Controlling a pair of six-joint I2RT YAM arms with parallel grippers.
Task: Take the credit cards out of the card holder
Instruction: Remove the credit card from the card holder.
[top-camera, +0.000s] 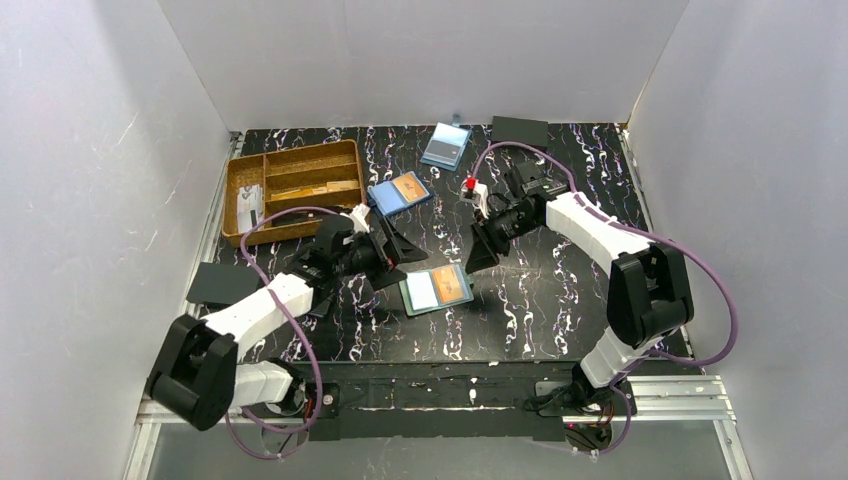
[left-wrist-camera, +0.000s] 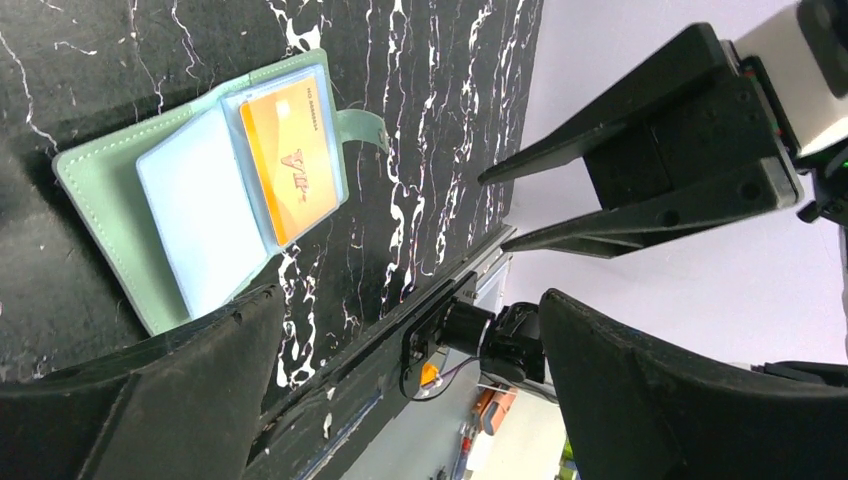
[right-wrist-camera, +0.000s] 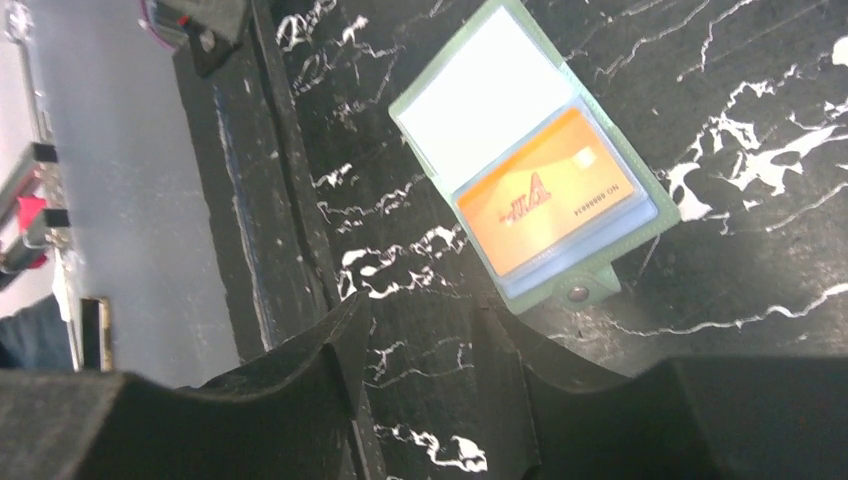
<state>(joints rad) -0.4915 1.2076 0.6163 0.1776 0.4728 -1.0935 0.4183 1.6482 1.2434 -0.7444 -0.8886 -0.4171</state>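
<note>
The black marbled table (top-camera: 560, 290), walled in white, carried the card holder (top-camera: 437, 290) lying open near its middle. An orange card (top-camera: 451, 285) sat in its clear pocket, so the removal was judged not yet begun; whether the pale pocket beside it held a card could not be told. Just left of the holder the left gripper (top-camera: 400, 262) hung with jaws spread wide and empty, while just right of it the right gripper (top-camera: 481, 258) hung partly parted, grasping and touching nothing.

card holder (left-wrist-camera: 95, 170): matt teal leather-look cover, stitched rim; clear glossy plastic pockets (left-wrist-camera: 200, 220). orange card (left-wrist-camera: 290, 165): glossy plastic. tabletop (left-wrist-camera: 430, 120): smooth black marble-print. tray (top-camera: 295, 150): tan, wood-grained, matt.
</note>
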